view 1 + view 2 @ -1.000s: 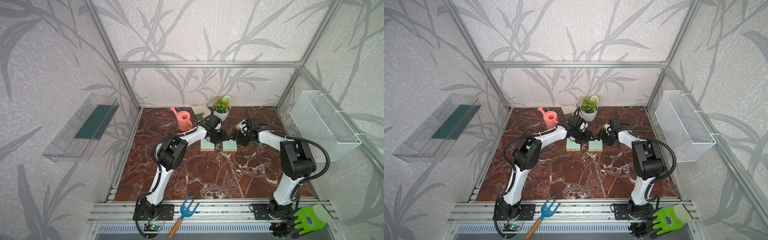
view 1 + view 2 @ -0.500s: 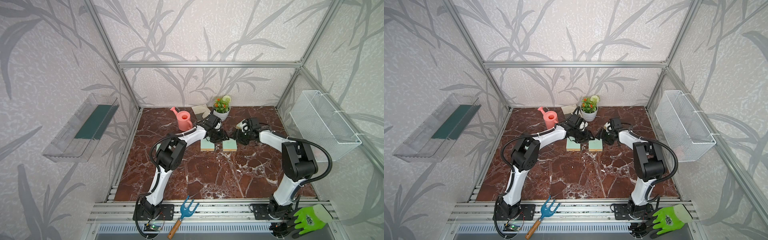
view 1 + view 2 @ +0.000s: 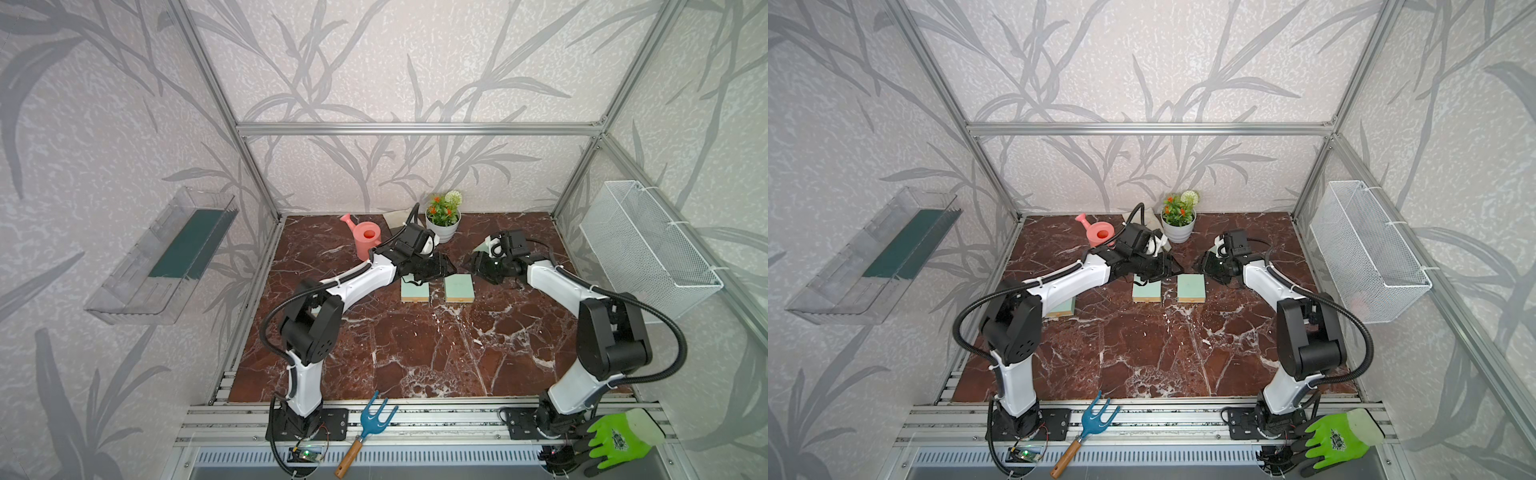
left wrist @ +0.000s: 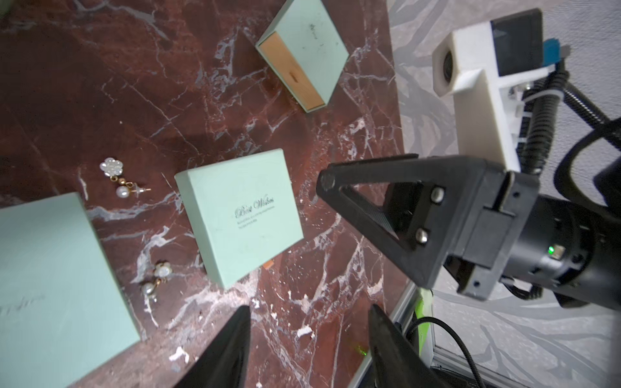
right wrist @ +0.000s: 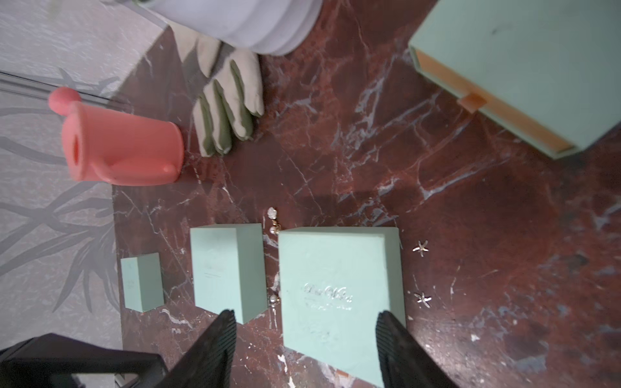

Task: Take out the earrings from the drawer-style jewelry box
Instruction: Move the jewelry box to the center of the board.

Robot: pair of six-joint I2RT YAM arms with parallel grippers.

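Right arm (image 3: 611,336) shifted; left gripper (image 4: 309,312), right gripper (image 5: 305,314) released; earrings (image 4: 122,191) visible wrist views only.

left pincer (image 4: 309,310): jaws apart, empty | right pincer (image 5: 307,314): jaws apart, empty | both stretched far forward

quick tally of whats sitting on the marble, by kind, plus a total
boxes: 4
pearl earrings: 2
star earrings: 2
watering can: 1
potted plant: 1
glove: 1
total: 11
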